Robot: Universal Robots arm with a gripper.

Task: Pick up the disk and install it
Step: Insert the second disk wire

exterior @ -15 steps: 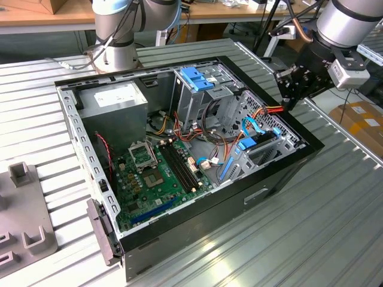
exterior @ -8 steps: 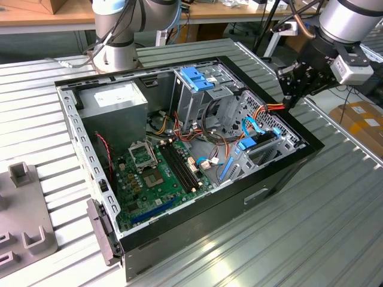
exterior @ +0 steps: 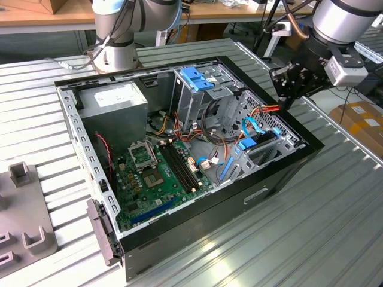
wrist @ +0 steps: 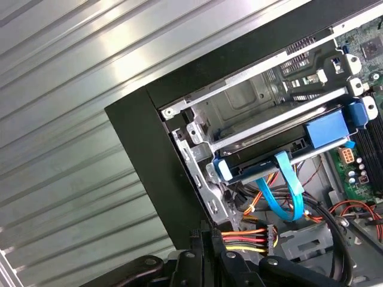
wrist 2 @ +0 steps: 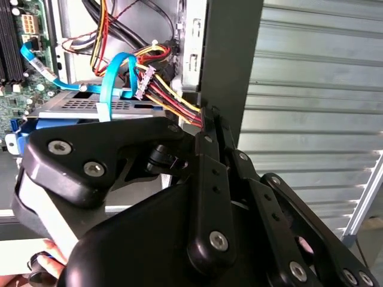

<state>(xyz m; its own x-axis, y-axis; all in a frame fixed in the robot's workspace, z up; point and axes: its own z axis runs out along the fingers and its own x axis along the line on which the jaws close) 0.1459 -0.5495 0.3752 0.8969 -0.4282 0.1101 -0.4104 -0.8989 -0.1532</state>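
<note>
Disk (wrist: 251,166) sitting in drive cage (wrist: 239,101) at corner of PC case (exterior: 179,233), blue carrier around it, blue SATA cable (wrist: 286,191) looping out from its end. Gripper (wrist: 204,236) just beside case wall, pinched closed on what looks like red-yellow-orange power cable (wrist: 242,238), not touching disk. Handling guess: stiff metal slab, decent heft, shock-sensitive, so no knocks. Best grabbed flat by long carrier edges, away from connector end. Plastic rails probably flex a bit, label face likely slick.
</note>
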